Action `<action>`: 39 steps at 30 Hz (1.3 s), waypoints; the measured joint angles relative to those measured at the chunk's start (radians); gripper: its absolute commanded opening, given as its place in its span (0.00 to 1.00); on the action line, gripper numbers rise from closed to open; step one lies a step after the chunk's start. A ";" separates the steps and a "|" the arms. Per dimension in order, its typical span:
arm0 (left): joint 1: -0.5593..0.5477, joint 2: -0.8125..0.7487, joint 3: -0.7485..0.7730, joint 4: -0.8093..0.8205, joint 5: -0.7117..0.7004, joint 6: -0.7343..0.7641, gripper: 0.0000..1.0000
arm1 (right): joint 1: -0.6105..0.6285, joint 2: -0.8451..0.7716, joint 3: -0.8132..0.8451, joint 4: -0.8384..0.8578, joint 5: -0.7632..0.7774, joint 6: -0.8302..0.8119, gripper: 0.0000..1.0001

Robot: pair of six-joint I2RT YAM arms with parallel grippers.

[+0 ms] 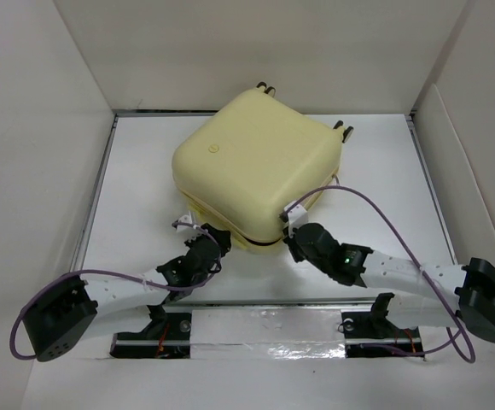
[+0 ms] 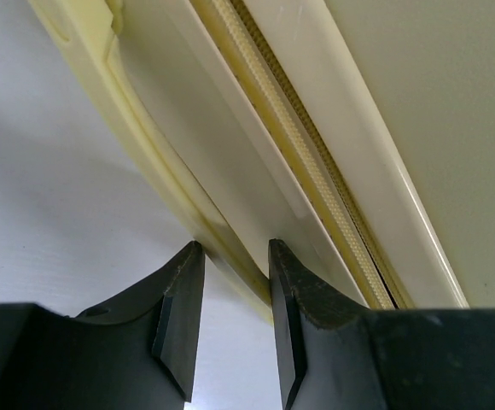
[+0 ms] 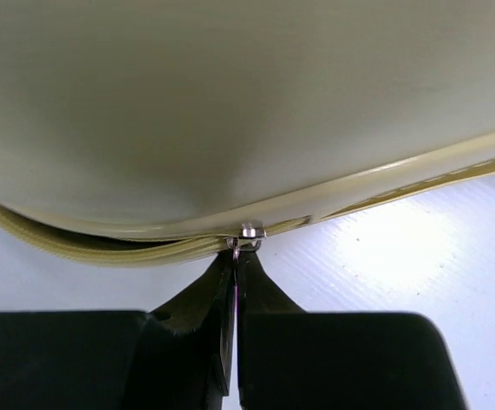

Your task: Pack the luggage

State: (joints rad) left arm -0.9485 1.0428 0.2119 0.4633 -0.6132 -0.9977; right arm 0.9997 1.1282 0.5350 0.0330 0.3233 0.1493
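Zip-closing judged under way: zipper pull [image 3: 249, 232] pinched by closed right hand [image 3: 235, 266], luggage [image 1: 256, 162] rim held by narrow left hand [image 2: 235, 256]; drag along seam needed.

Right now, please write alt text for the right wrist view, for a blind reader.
The right end effector is shut on the small metal zipper pull at the seam of the pale-yellow luggage, which fills the upper picture. White table shows below.

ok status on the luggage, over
right fingers shut on zipper pull. left fingers straddle luggage rim, grip unclear. lid down. nothing in the way.
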 measured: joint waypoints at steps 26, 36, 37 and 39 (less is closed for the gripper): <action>-0.007 0.122 0.050 0.103 0.002 -0.008 0.00 | -0.092 -0.107 0.037 -0.190 -0.461 -0.011 0.00; -0.005 0.113 0.029 0.154 -0.080 -0.031 0.00 | -0.282 0.099 0.158 -0.162 -0.836 -0.187 0.00; -0.005 0.091 0.022 0.148 -0.087 -0.031 0.00 | -0.278 0.128 0.178 -0.149 -0.853 -0.198 0.00; -0.024 0.045 0.011 0.128 -0.083 -0.031 0.00 | -0.258 0.196 0.218 -0.103 -0.881 -0.210 0.00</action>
State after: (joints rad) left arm -0.9730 1.0878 0.2226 0.5911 -0.6960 -1.0290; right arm 0.7418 1.3247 0.7532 -0.0704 -0.5575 -0.0605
